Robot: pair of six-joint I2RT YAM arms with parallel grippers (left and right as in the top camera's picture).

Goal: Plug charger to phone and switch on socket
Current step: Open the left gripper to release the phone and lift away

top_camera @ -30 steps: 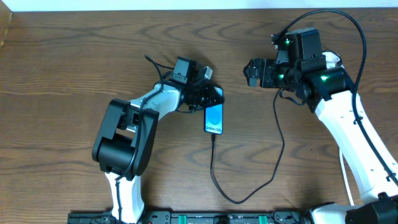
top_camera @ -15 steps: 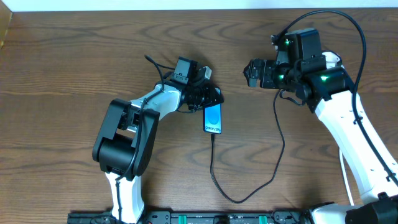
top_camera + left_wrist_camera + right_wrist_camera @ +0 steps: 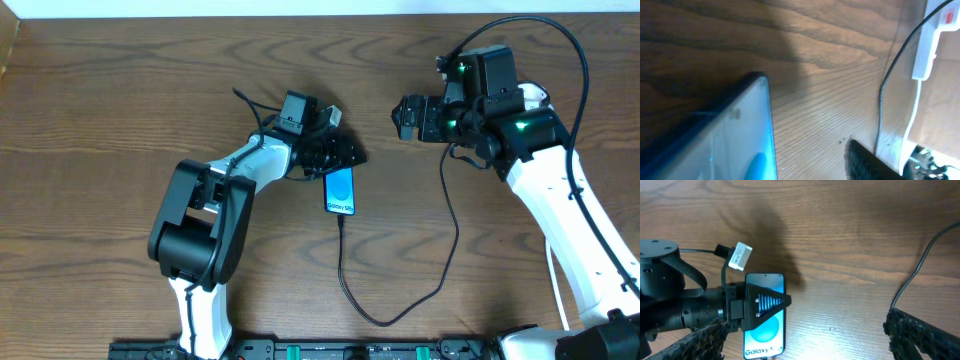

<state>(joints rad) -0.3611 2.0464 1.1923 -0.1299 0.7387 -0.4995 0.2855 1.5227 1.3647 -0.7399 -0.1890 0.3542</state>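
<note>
The phone [image 3: 341, 192] lies screen-up on the wooden table, its blue screen reading "Galaxy S". It also shows in the right wrist view [image 3: 765, 330]. The charger cable [image 3: 385, 320] meets the phone's near short edge, loops toward the front and climbs to the right arm. My left gripper [image 3: 340, 160] is open at the phone's far end, one finger [image 3: 767, 302] above the screen and the other finger [image 3: 865, 160] apart from the phone's edge [image 3: 767, 125]. My right gripper [image 3: 802, 325] hovers wide open to the right, holding nothing. The white socket [image 3: 929, 40] shows a red switch mark.
A white lead [image 3: 912, 115] runs from the socket beside the black cable [image 3: 885, 85]. A white tag [image 3: 740, 256] hangs on the left arm's wiring. Both arm bases stand at the table's front edge [image 3: 300, 350].
The left gripper's jaws have spread apart and let go of the phone's far end. The phone has shifted slightly left. The right arm has not moved.
</note>
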